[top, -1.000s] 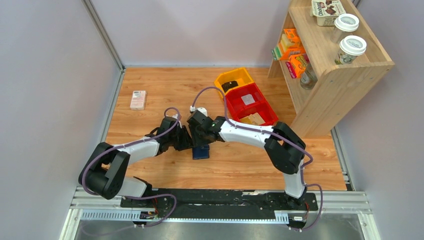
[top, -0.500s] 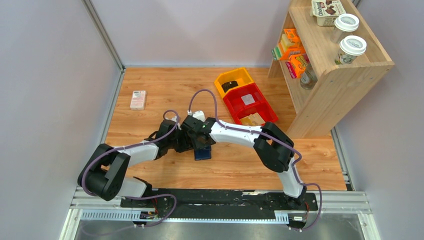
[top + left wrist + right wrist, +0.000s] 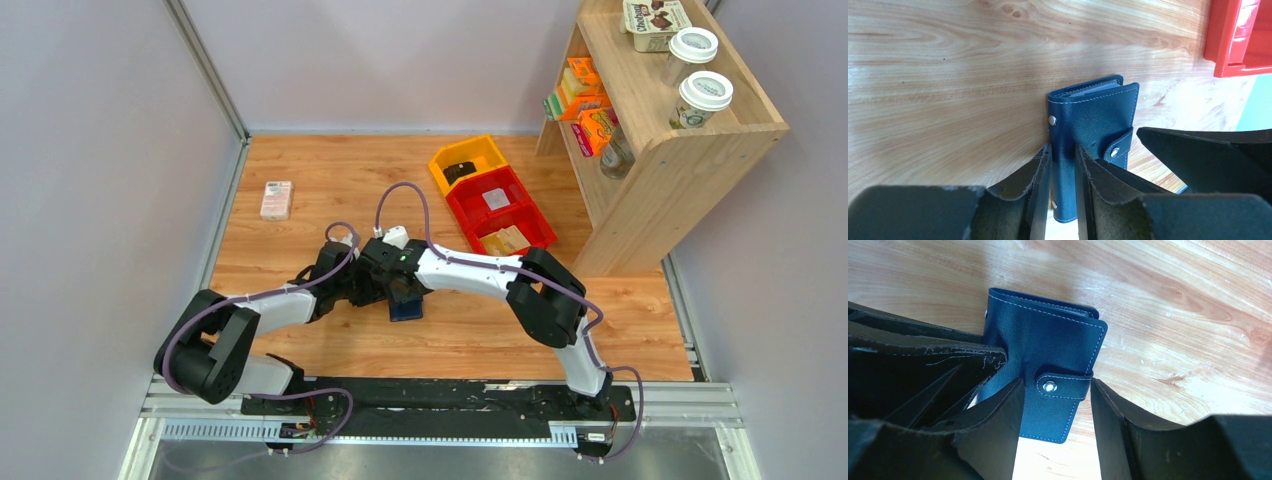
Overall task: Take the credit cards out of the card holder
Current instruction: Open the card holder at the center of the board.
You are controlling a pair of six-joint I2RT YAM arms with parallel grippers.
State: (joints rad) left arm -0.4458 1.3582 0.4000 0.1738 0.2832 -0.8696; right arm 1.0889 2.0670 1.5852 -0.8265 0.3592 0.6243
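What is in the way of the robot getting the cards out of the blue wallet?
The card holder itself: it is folded shut over the credit cards, and its snap tab is fastened. The left fingers pinch its edge; the right fingers stand open either side of the tab.

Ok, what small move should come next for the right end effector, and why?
Probably close the right end effector on the snap tab and pull it open. The card holder is snapped shut, the tab sits between the open jaws, and the left end effector grips the holder's spine edge.
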